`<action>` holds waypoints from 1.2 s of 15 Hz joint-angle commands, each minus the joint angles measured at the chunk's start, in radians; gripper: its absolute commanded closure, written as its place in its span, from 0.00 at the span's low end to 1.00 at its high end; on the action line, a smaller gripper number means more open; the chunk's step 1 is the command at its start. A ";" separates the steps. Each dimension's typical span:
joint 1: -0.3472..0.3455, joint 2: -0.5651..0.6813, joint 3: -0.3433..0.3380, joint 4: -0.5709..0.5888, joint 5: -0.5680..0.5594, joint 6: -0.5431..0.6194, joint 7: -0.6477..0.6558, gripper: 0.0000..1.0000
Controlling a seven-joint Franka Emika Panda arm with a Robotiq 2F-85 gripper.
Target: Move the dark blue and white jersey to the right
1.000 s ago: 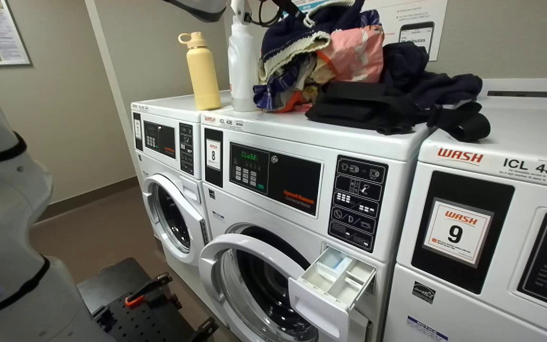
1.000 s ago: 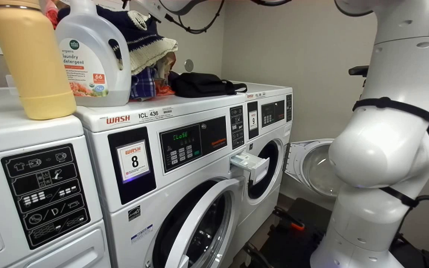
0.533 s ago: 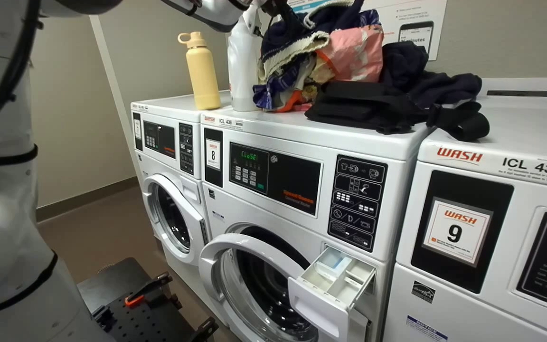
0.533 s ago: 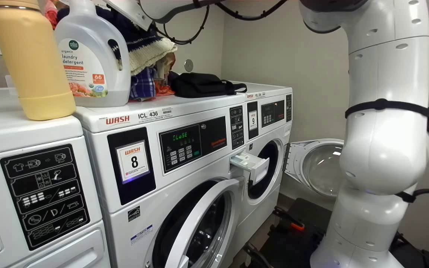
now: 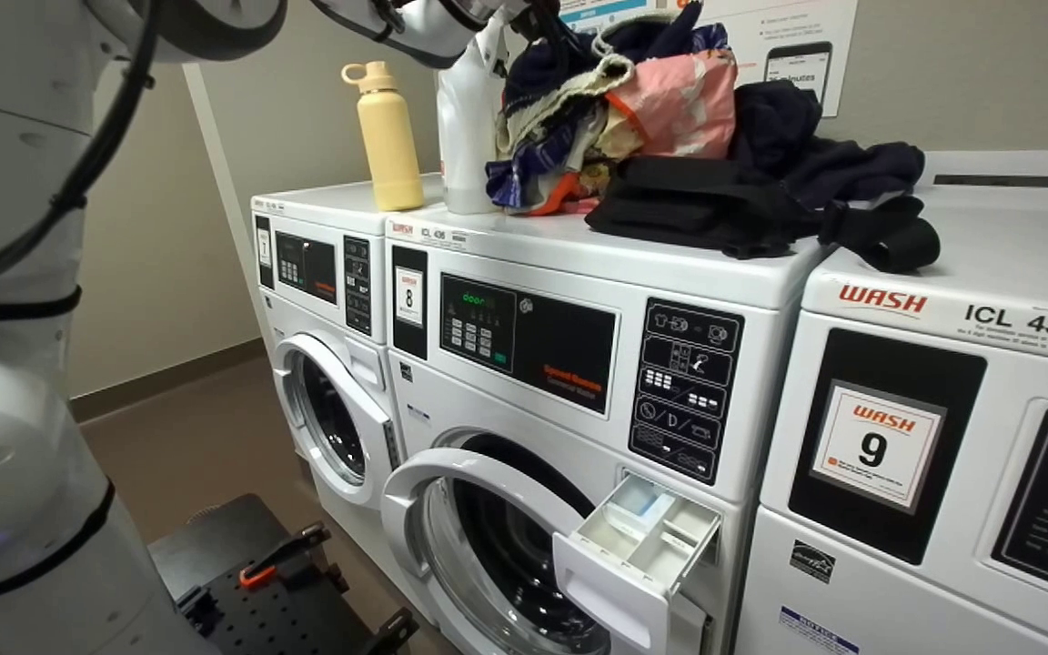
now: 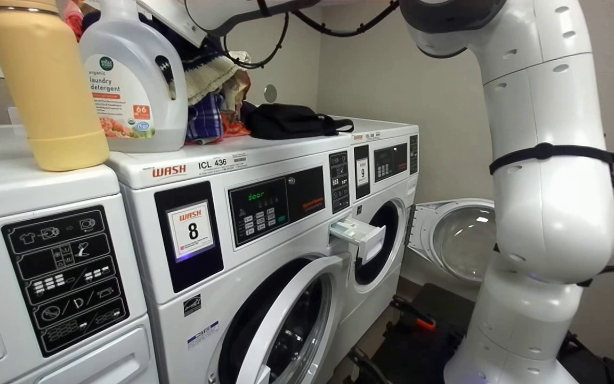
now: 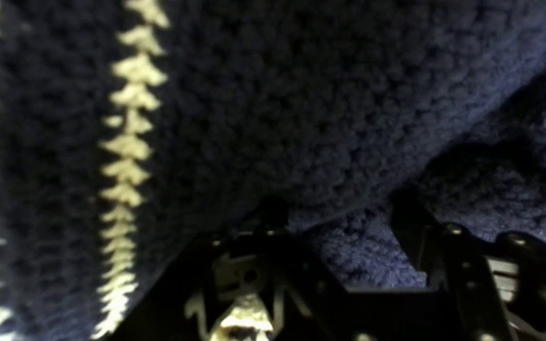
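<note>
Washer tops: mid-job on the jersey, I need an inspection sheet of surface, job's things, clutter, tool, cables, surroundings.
Surface: washer tops, white, side by side.
Job's things: jersey, dark blue with cream trim, heaped with pink cloth.
Clutter: yellow bottle and detergent, upright; black bag near the front edge, dark garment behind it.
Tool: open at the jersey in the wrist view, jaws apart; contact unclear.
Cables: cable hangs in loops from the arm, one before the jersey in an exterior view; contact unclear.
Surroundings: washer 8 has its door open and drawer out; display reads "door".
</note>
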 commanded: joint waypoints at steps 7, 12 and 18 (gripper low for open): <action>-0.012 -0.004 0.000 0.024 0.038 -0.030 0.026 1.00; -0.023 -0.028 -0.009 0.016 0.068 -0.009 0.065 0.96; -0.040 -0.140 -0.085 -0.026 0.018 0.056 0.353 0.96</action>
